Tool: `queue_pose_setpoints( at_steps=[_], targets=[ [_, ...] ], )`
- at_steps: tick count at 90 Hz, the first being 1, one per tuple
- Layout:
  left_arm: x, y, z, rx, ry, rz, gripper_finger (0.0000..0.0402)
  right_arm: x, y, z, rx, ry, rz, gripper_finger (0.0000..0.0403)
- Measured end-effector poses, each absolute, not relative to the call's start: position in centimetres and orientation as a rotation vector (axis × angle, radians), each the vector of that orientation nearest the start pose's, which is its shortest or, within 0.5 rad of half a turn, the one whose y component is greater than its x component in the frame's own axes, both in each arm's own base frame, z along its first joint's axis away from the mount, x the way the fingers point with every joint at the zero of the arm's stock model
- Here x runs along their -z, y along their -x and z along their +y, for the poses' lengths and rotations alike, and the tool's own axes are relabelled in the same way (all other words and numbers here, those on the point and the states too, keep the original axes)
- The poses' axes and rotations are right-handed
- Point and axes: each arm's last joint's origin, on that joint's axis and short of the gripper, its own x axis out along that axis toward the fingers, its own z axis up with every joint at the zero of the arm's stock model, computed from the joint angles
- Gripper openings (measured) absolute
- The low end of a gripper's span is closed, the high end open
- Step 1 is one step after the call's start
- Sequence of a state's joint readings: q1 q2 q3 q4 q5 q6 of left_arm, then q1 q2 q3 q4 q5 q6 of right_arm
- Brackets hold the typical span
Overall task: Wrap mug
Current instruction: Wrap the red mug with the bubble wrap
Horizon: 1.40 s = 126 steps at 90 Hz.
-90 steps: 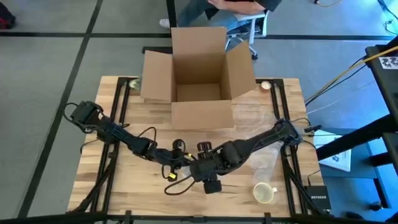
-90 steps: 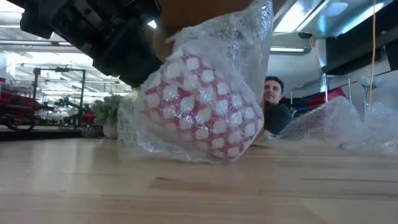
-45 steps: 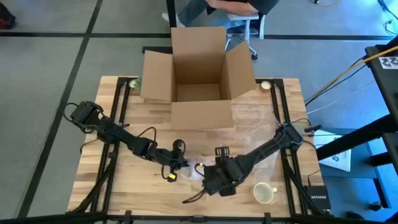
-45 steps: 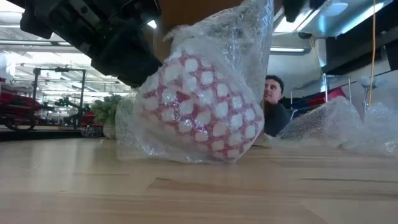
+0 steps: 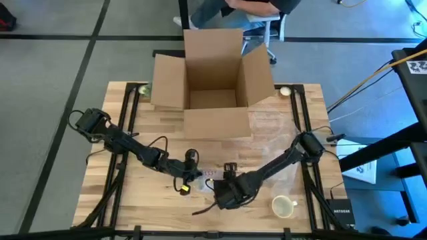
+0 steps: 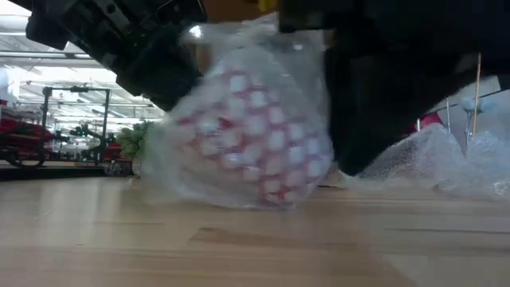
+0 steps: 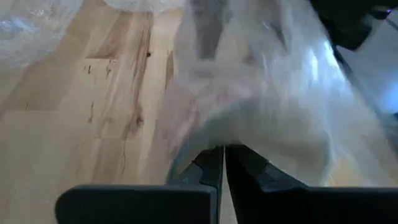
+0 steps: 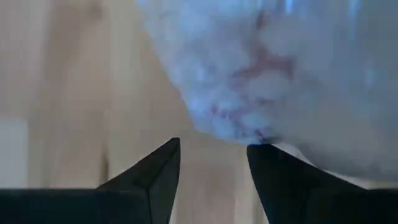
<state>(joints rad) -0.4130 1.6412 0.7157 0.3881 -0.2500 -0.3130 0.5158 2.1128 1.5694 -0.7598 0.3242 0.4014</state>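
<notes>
Mug (image 5: 205,177) in red-and-white check, swathed in bubble wrap (image 5: 208,180), sitting on the table (image 5: 140,193) in front of the open cardboard box (image 5: 212,81), well apart from it. High view: left tool (image 5: 189,179) pressed against the bundle's left side, right tool (image 5: 223,193) just beside its right front; second mug (image 5: 283,206), pale and bare, near the table's right front corner.

Low view: wrapped mug (image 6: 247,135) resting on the wood, dark left arm behind and above it, dark bulk of the right arm covering the bundle's right edge; more loose wrap (image 6: 434,159) farther right.

Left wrist view: fingers (image 7: 210,168) closed together, pinching a fold of bubble wrap (image 7: 267,106).

Right wrist view: fingers (image 8: 158,165) spread narrowly, holding nothing, wrapped mug (image 8: 261,68) just past the tips.
</notes>
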Motion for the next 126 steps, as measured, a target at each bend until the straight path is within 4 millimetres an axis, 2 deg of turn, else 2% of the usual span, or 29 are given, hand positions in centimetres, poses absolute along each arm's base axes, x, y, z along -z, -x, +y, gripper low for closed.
queue_pose_setpoints(
  at_steps=[17,30,43,55,70,80,96,115,126],
  targets=[
    [-17.6,-30.1,-12.7,0.091,0.164,0.524,0.0,-14.3,-38.4,19.1,0.031,0.113,1.041,0.0172],
    [-17.6,-30.1,-12.9,0.072,0.14,0.602,0.0,-12.7,-39.2,17.8,0.015,0.047,0.936,0.0172],
    [-17.6,-30.1,-12.8,0.059,0.135,0.647,0.0,-12.5,-39.5,16.8,-0.026,0.003,0.962,0.0172],
    [-17.8,-30.2,-12.9,0.065,0.138,0.655,0.0,-14.2,-39.4,17.0,-0.08,-0.006,1.04,0.0172],
    [-18.1,-30.4,-13.0,0.072,0.127,0.646,0.0,-18.4,-38.3,17.9,-0.117,0.019,1.11,0.0172],
    [-18.1,-30.4,-13.0,0.074,0.118,0.646,0.0,-20.4,-37.0,18.2,-0.104,0.051,1.145,0.0172],
    [-18.2,-30.5,-13.0,0.075,0.117,0.637,0.0,-23.6,-36.0,18.7,-0.051,0.095,1.041,0.0172],
    [-18.6,-30.9,-12.9,0.083,0.114,0.586,0.0,-24.4,-37.7,19.3,-0.074,0.164,0.825,0.0172],
    [-18.6,-30.9,-12.9,0.083,0.112,0.588,0.0,-23.4,-39.0,19.1,-0.095,0.187,0.795,0.0172]
  ],
)
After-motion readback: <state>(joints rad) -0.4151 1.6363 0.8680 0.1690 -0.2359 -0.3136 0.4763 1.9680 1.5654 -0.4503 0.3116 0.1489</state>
